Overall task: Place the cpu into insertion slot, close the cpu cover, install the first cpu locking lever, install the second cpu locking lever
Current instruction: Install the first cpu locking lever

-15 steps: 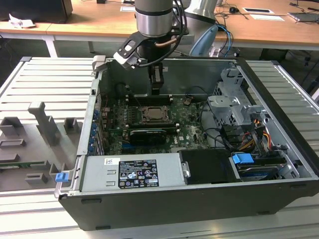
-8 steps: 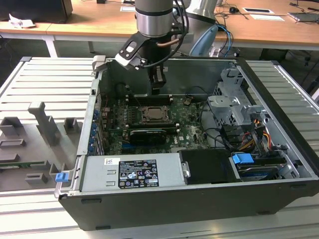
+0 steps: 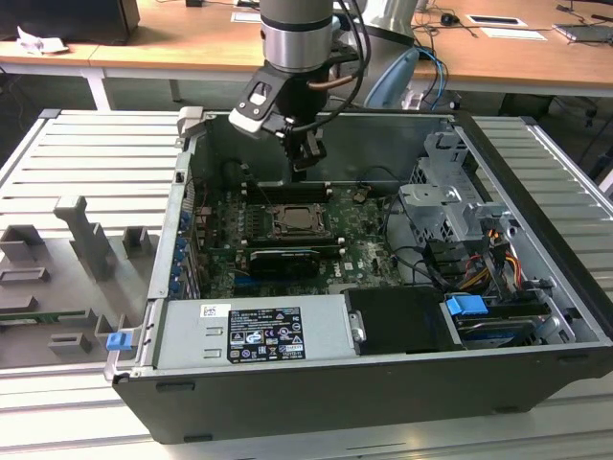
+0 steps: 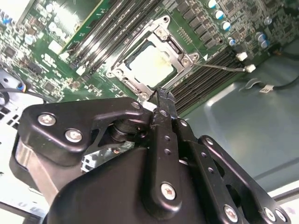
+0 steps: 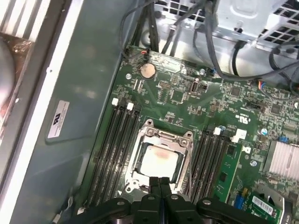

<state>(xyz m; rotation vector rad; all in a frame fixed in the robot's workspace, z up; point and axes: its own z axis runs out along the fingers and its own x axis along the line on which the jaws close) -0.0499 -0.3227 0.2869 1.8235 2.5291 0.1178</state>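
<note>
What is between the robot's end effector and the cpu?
Just the silver rim of the cpu cover lies between the end effector and the cpu, as the second wrist view shows.

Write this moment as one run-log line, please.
cpu cover: down over cpu | cpu: seated, shows through cover's window | claw: shut, nothing held, near cover's edge

— What's that arm (image 3: 297,34) look like?
— From here: silver-grey cylinder, black band, black cables (image 3: 356,57) looping alongside, a white-edged block (image 3: 251,105) at the wrist.
— And the tool (image 4: 161,95)?
— Matte black link plates, silver hex-socket screws (image 4: 168,190) at each pivot.
</note>
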